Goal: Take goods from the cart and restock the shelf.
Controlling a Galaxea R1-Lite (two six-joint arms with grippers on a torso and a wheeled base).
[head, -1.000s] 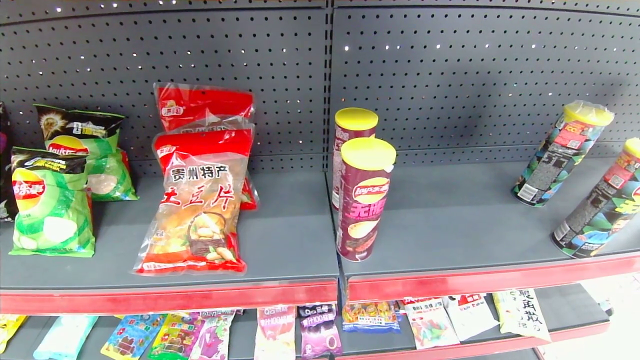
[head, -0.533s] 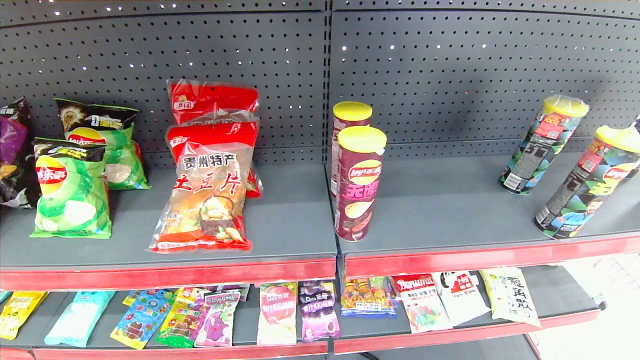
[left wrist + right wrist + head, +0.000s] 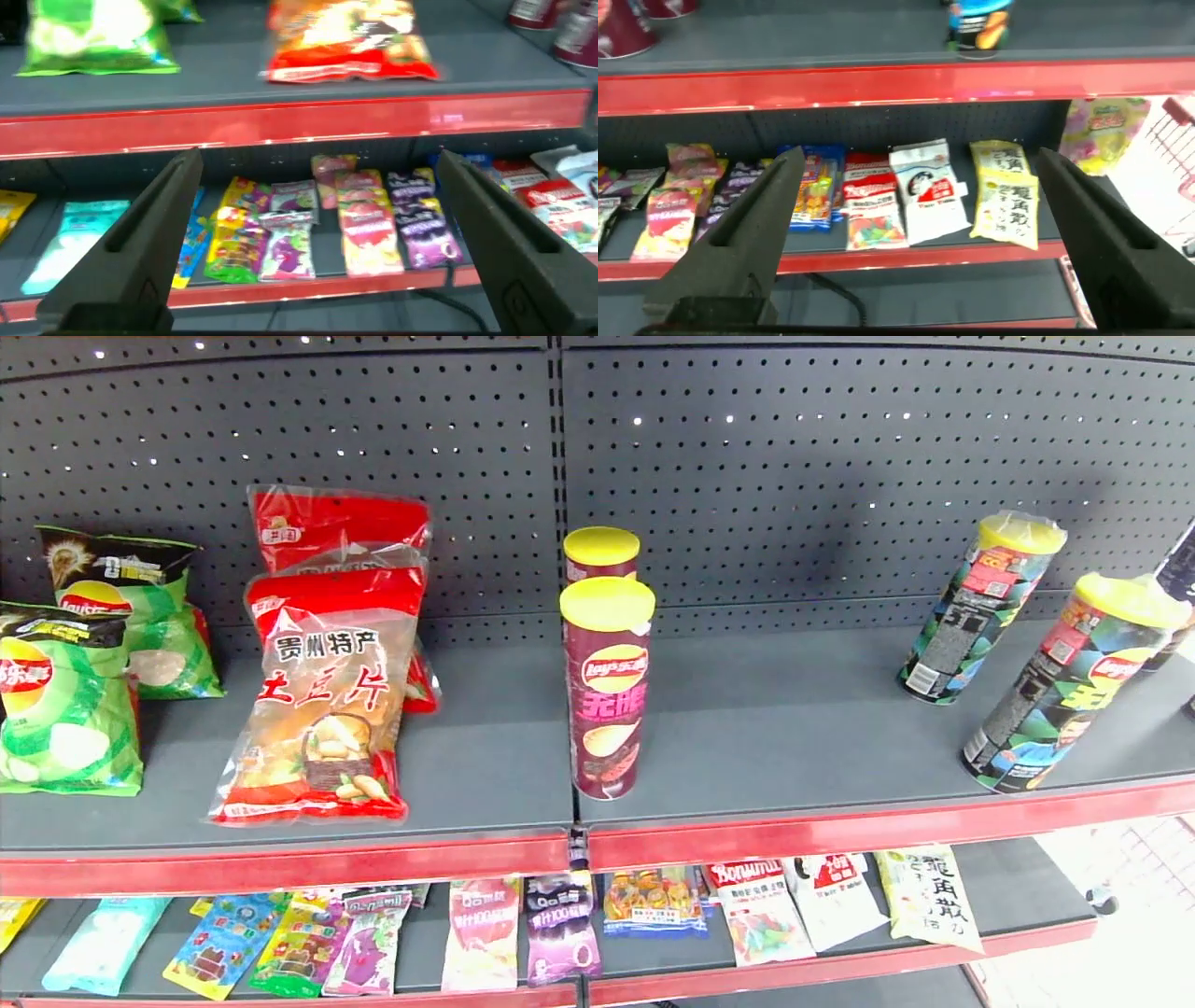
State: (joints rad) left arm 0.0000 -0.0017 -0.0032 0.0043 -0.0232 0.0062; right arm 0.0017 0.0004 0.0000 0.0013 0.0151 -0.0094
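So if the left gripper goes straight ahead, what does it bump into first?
Probably the pink candy packets on the lower shelf, straight ahead of the open left gripper, though depth is unclear.

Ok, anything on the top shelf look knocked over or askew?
Nothing is knocked over or spilled. The two multicoloured crisp cans at the right look tilted beside the upright maroon cans, though that may be the camera angle.

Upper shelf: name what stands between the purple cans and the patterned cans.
Nothing: in the head view the grey shelf board is bare between the purple cans and the patterned cans.
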